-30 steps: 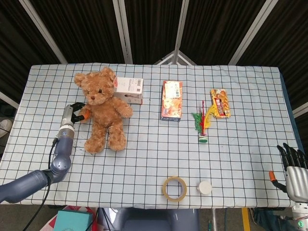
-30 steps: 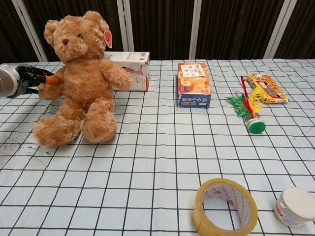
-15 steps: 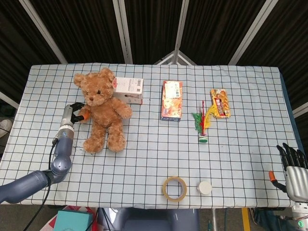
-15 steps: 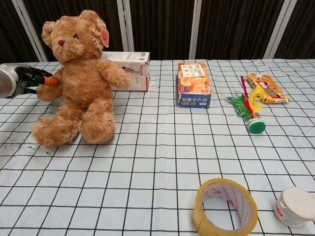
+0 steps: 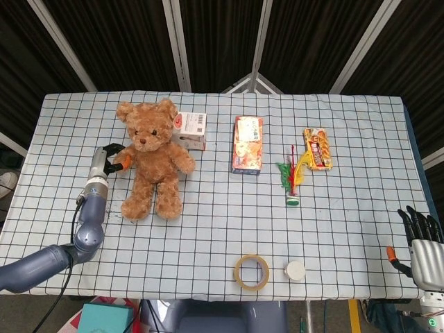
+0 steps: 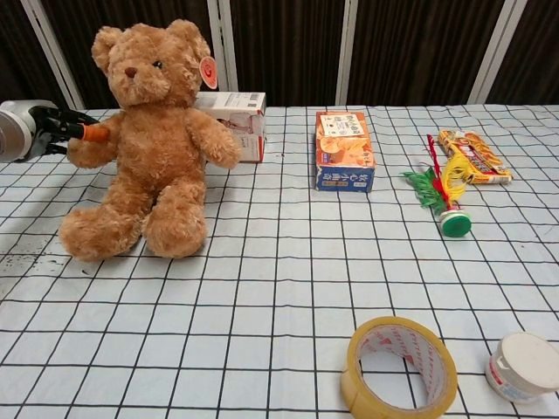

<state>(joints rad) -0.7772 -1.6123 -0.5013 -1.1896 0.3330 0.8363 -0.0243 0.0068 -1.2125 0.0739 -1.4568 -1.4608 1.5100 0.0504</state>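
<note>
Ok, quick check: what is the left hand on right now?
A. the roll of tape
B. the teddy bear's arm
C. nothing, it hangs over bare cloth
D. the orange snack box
B: the left hand grips the arm of the teddy bear at the table's left side, with the bear sitting upright; the chest view shows the same contact.

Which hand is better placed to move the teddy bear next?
The left hand: it already touches the bear at its arm. The right hand hangs at the table's near right corner, away from everything.
</note>
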